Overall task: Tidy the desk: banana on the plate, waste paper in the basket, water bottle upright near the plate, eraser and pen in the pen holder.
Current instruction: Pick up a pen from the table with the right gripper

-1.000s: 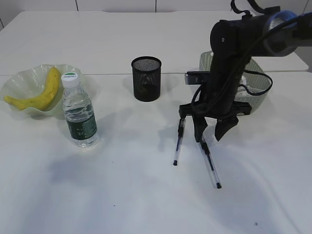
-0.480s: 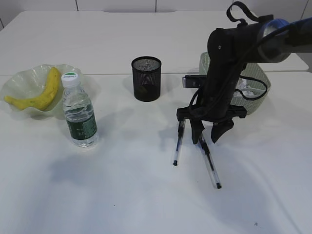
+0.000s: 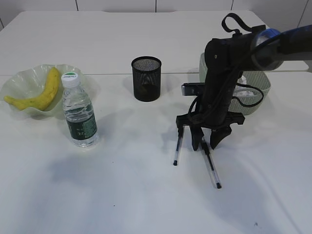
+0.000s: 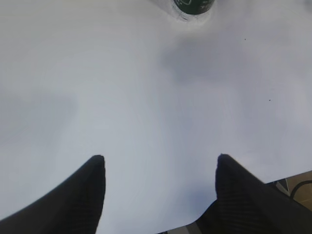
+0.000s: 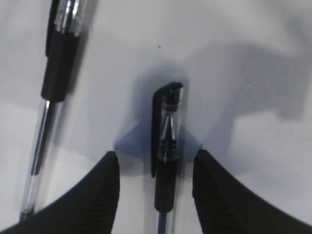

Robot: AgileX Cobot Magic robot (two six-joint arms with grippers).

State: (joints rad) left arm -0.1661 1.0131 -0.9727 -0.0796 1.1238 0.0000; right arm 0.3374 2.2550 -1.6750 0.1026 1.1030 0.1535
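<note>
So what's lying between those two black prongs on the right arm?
In the right wrist view, a capped pen lies on the table between the right end effector's fingers, untouched by either. A second pen lies outside, off to the left.

In the left wrist view only the base of the water bottle (image 4: pixel 193 7) shows, cut off by the top edge. In the right wrist view both pens run out of frame: the left pen (image 5: pixel 52 92) at the top, the capped pen (image 5: pixel 167 146) at the bottom (between the fingers). From the exterior view, the mesh pen holder (image 3: pixel 146 78) hides its contents, and the arm partly covers the basket (image 3: pixel 253 87).
</note>
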